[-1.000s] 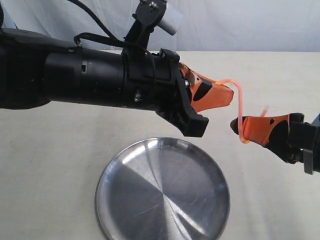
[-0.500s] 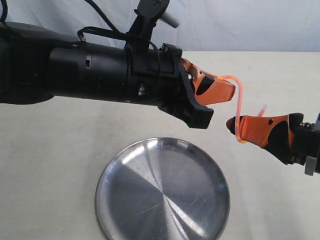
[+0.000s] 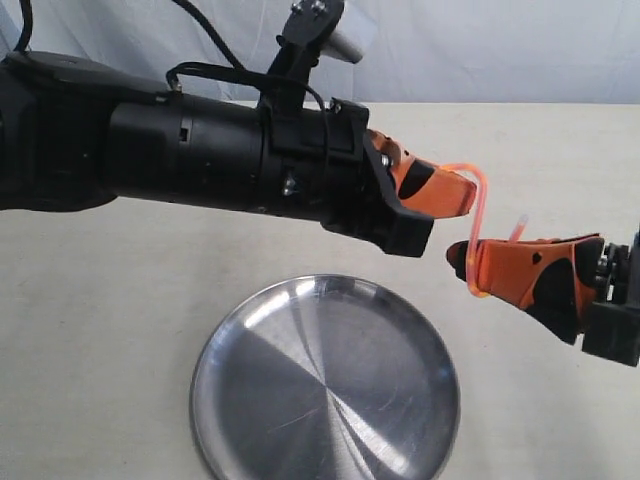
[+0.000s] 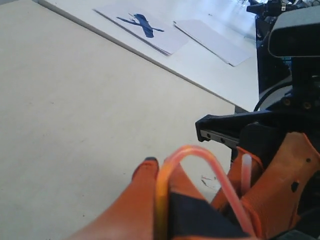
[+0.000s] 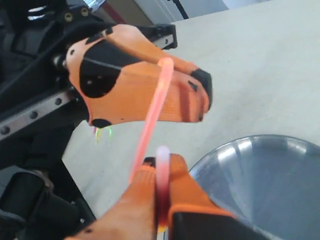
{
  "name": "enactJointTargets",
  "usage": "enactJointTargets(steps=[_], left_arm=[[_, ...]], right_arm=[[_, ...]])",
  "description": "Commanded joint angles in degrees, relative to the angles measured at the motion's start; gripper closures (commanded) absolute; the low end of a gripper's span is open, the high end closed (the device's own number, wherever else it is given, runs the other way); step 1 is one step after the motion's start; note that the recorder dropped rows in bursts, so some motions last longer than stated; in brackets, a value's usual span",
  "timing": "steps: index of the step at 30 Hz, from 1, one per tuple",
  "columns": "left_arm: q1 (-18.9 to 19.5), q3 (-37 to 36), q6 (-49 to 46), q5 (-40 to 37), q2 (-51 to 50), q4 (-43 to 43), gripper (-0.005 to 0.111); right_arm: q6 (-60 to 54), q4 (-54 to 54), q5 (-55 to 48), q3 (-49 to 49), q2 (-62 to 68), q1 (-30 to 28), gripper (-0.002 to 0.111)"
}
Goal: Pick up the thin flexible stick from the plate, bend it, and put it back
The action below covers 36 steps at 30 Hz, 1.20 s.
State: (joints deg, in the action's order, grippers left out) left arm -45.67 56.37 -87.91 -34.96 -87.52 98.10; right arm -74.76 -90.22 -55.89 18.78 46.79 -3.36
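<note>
The stick (image 3: 484,200) hangs in the air above the table, bent into a tight arch between my two grippers. My left gripper (image 3: 458,190) is shut on one end, and in the left wrist view the stick (image 4: 192,150) curves up out of that gripper (image 4: 162,172). My right gripper (image 3: 462,257) is shut on the other end, whose pale tip pokes out above its fingers. The right wrist view shows the stick (image 5: 152,110) running from my right gripper (image 5: 161,167) to the left gripper (image 5: 200,95). The steel plate (image 3: 205,385) lies empty below and left of the grippers.
The bulky black left arm (image 3: 180,160) reaches across the table's middle above the plate. Papers (image 4: 150,27) lie on a white surface beyond the table's far edge. The plate's rim (image 5: 220,147) lies well below and left of my right gripper.
The two grippers have come closer: the right one slid left, the left arm reached a little further right. The stick's arch has tightened.
</note>
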Motion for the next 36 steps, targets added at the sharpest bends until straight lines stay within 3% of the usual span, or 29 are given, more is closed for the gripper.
enactJointTargets(steps=[1, 13, 22, 28, 36], left_arm=[[-0.2, 0.4, 7.2, 0.0, -0.4, -1.8, 0.107], [-0.2, 0.4, 20.7, -6.3, -0.4, -6.5, 0.107], [-0.2, 0.4, 30.6, -8.0, -0.4, -11.2, 0.107], [-0.2, 0.4, 32.8, -14.5, -0.4, -10.3, 0.107], [3.8, 0.4, 36.6, -22.3, -0.4, -8.7, 0.107]], right_arm=[[-8.5, -0.2, -8.1, 0.3, -0.2, 0.2, 0.109], [-18.1, -0.4, -11.4, 0.3, -0.2, 0.2, 0.109], [-26.2, 0.8, -7.9, 0.3, -0.2, 6.6, 0.109], [-28.6, 1.3, -4.4, 0.3, -0.2, 9.1, 0.109], [-32.4, 1.9, -4.2, 0.3, -0.2, 9.5, 0.109]])
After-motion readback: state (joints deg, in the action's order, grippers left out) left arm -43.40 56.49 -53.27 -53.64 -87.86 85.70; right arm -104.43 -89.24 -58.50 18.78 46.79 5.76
